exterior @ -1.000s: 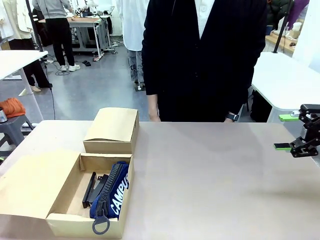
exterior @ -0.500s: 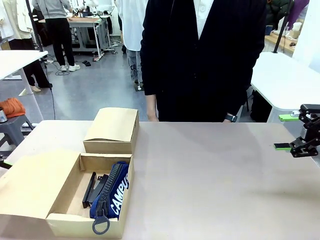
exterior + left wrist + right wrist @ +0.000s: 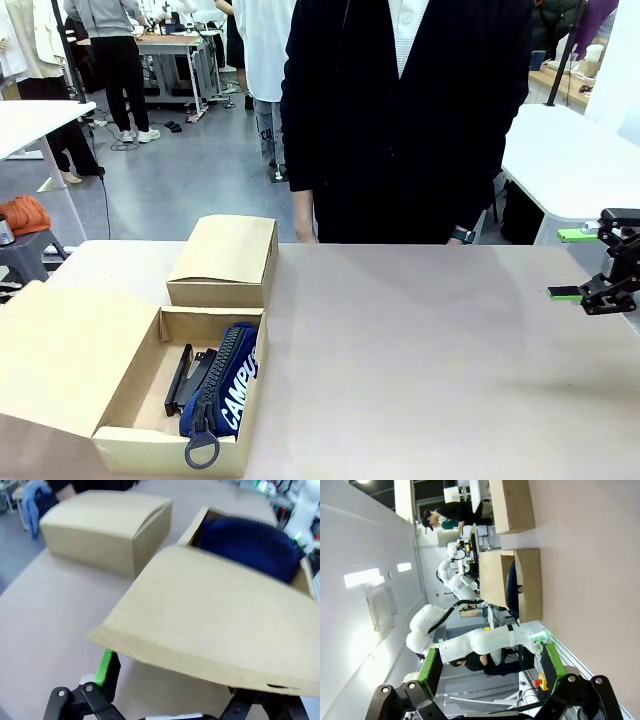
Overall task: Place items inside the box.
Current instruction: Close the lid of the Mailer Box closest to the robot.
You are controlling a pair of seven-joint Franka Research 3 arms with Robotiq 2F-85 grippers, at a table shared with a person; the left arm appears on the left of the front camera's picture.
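The open box (image 3: 212, 318) sits at 7 o'clock on the table (image 3: 430, 350), with the navy pouch (image 3: 228, 385) and a black stapler (image 3: 184, 376) already inside it, touching side by side. Its lid (image 3: 68, 355) stands out to 9 o'clock, raised off the table. In the left wrist view the left gripper (image 3: 167, 680) sits under that lid's outer edge with its jaws spread wide; one green pad (image 3: 103, 663) shows, the other is hidden by the card. To close the box well, I judge it should lift from below and swing the flap over toward 3 o'clock, slowly, so the box does not slide.

A shut second box (image 3: 225, 258) lies just beyond, at 10 o'clock. The right gripper (image 3: 580, 264) hovers at 3 o'clock, jaws apart and empty. A person (image 3: 405, 120) stands at 12 o'clock.
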